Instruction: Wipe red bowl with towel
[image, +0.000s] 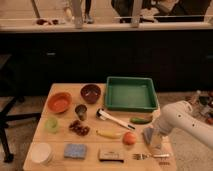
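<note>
A dark red bowl (90, 93) sits at the back middle of the wooden table (120, 102), with an orange-red bowl (59, 102) to its left. A grey-blue towel (148, 135) lies near the table's front right edge. My gripper (153, 139), at the end of the white arm (182, 117) coming in from the right, is down at the towel and partly covers it. It is far from both bowls.
A green tray (131, 93) stands at the back right. A can (81, 111), green cup (51, 124), grapes (79, 128), white-handled utensil (113, 118), cucumber (140, 120), banana (108, 133), orange fruit (129, 138), blue sponge (75, 150), white container (41, 152) and fork (150, 156) are spread over the table.
</note>
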